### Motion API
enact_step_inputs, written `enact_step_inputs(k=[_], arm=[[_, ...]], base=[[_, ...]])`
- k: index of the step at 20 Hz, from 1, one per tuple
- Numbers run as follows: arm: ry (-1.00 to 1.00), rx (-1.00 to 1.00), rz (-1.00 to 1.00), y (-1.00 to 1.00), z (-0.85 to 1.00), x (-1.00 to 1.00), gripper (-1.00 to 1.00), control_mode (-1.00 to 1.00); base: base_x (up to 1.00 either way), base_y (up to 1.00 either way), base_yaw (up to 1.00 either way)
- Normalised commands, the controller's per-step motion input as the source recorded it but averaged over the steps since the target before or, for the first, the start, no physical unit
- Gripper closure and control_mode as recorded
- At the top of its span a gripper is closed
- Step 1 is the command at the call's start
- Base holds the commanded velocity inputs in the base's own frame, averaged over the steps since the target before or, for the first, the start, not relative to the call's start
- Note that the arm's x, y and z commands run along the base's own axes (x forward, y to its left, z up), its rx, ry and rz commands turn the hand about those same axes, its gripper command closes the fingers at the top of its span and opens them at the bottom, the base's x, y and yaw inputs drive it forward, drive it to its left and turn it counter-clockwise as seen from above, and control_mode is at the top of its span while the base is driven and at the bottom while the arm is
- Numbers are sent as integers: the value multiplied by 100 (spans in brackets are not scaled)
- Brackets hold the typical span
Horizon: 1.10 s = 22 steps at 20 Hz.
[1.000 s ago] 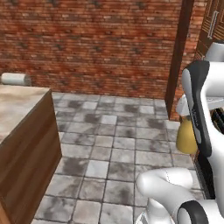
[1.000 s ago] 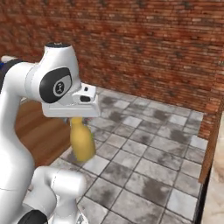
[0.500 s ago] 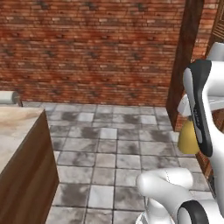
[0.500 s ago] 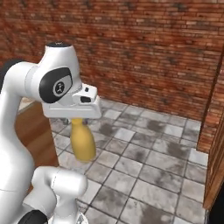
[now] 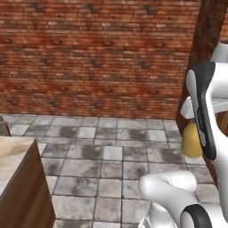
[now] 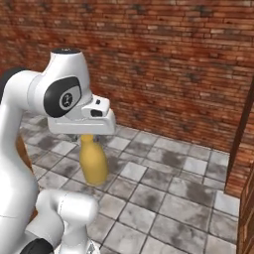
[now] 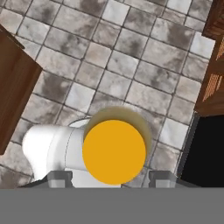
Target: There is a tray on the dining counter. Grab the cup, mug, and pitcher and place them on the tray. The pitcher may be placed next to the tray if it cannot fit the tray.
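The end effector (image 7: 108, 178) is clamped on the pitcher (image 6: 93, 161), which hangs straight below it over the tiled floor (image 5: 107, 169). In the right base view the hand covers only the pitcher's top, so the narrow neck and the mustard-yellow rounded body show under the white hand. In the left base view the arm's upright white and dark link hides most of the pitcher (image 5: 190, 141), leaving a yellow bulge at the link's left edge. In the hand view the pitcher (image 7: 114, 152) appears end-on as a flat orange-yellow disc between the two small dark fingertips (image 7: 59, 176), one on each side of it; its shape and height cannot be read from there.

The dining bench (image 5: 18, 178) is down and well off to the end effector's left, cut by the frame edge, with just a corner of the beige marbled top and a wooden side visible. Its top surface beyond that corner is out of sight.

Ahead of the end effector stands a red brick wall (image 5: 98, 58). A dark wooden post (image 5: 202, 53) rises close by the arm on its right.
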Motion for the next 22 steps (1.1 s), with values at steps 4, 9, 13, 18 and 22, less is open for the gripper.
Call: enact_step_inputs(k=[4, 9, 13, 18, 22], arm=[[0, 0, 0, 0, 0, 0, 100, 100], [0, 0, 0, 0, 0, 0, 100, 100], [0, 0, 0, 0, 0, 0, 100, 100], [0, 0, 0, 0, 0, 0, 100, 100], [0, 0, 0, 0, 0, 0, 100, 100]], base=[[100, 0, 0], [100, 0, 5], [100, 0, 16], [100, 0, 33], [100, 0, 47]])
